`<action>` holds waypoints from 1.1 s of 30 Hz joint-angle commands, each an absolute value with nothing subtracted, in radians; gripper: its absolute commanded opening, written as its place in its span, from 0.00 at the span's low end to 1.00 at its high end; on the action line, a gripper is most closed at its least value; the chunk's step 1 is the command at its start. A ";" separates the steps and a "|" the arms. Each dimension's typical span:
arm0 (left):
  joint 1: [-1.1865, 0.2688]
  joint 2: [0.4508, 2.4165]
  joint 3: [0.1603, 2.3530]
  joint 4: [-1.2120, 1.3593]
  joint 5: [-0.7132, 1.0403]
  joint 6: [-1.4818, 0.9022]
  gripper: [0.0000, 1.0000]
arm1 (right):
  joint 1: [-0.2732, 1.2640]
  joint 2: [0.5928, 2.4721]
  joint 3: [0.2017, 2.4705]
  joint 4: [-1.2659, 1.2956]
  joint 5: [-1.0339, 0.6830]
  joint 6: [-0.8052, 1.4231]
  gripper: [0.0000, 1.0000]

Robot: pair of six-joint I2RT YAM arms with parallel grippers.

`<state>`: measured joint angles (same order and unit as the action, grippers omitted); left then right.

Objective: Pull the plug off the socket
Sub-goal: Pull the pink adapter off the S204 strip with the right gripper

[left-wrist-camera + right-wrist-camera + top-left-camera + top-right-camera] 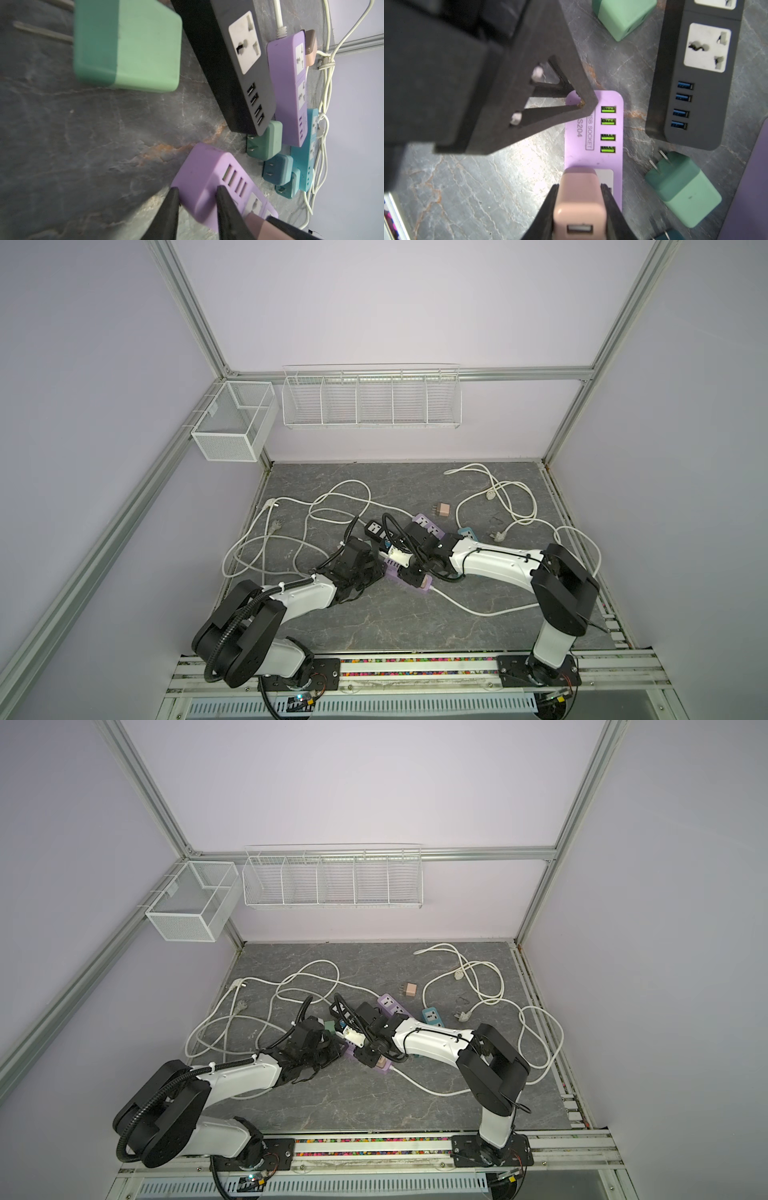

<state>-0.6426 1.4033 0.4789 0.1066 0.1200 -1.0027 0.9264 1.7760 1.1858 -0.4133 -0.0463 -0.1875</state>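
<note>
Not yet unplugged: the pink plug [579,207] sat in the lilac power strip [593,133], just below centre in both top views, with the right gripper [579,188] clamped on its sides. The left gripper [197,190] was pinched narrow on the strip's USB end, bracing it, I judged. A black power strip [695,83] and a green adapter [683,187] lay close alongside; straight up looked free, so only the pull remained.

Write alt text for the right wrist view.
Right gripper shut on a pink plug plugged into a purple strip, whose far end the left gripper clamps. Green plugs and a black strip lie alongside on the grey table.
</note>
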 commanded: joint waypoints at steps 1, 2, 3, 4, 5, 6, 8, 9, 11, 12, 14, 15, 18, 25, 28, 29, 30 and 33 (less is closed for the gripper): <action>-0.649 1.436 0.404 -0.154 0.052 -1.012 0.31 | 0.904 1.701 1.190 -0.344 -0.055 -0.209 0.20; -0.649 1.433 0.404 -0.159 0.050 -1.012 0.31 | 0.905 1.701 1.195 -0.350 -0.059 -0.207 0.20; -0.650 1.433 0.405 -0.161 0.051 -1.011 0.31 | 0.908 1.701 1.199 -0.354 -0.075 -0.203 0.20; -0.649 1.433 0.409 -0.158 0.056 -1.012 0.31 | 0.914 1.698 1.198 -0.353 -0.096 -0.197 0.20; -0.649 1.439 0.409 -0.148 0.062 -1.011 0.31 | 0.924 1.697 1.194 -0.349 -0.112 -0.199 0.20; -0.649 1.442 0.409 -0.143 0.065 -1.011 0.31 | 0.930 1.697 1.188 -0.345 -0.113 -0.202 0.20; -0.649 1.444 0.410 -0.137 0.068 -1.011 0.30 | 0.934 1.694 1.180 -0.344 -0.085 -0.198 0.20; -0.649 1.440 0.411 -0.137 0.069 -1.011 0.30 | 0.929 1.689 1.180 -0.348 -0.062 -0.196 0.19; -0.649 1.429 0.417 -0.140 0.073 -1.009 0.30 | 0.916 1.663 1.182 -0.359 -0.059 -0.193 0.18; -0.649 1.423 0.422 -0.143 0.075 -1.005 0.30 | 0.909 1.644 1.178 -0.358 -0.064 -0.190 0.18; -0.649 1.416 0.435 -0.156 0.076 -0.992 0.30 | 0.891 1.605 1.163 -0.344 -0.077 -0.187 0.18; -0.649 1.412 0.443 -0.161 0.075 -0.986 0.30 | 0.879 1.588 1.159 -0.338 -0.092 -0.179 0.18; -0.649 1.395 0.458 -0.158 0.083 -0.983 0.31 | 0.842 1.554 1.160 -0.329 -0.155 -0.129 0.18; -0.649 1.344 0.524 -0.151 0.128 -0.968 0.32 | 0.775 1.511 1.137 -0.275 -0.223 -0.017 0.17; -0.650 1.318 0.552 -0.172 0.122 -0.950 0.32 | 0.731 1.505 1.144 -0.268 -0.251 0.025 0.17; -0.649 1.310 0.561 -0.183 0.117 -0.944 0.32 | 0.717 1.504 1.143 -0.262 -0.257 0.034 0.17; -0.649 1.304 0.569 -0.194 0.110 -0.937 0.32 | 0.702 1.504 1.143 -0.253 -0.259 0.047 0.17; -0.643 1.282 0.592 -0.223 0.094 -0.926 0.32 | 0.654 1.525 1.164 -0.233 -0.273 0.108 0.17</action>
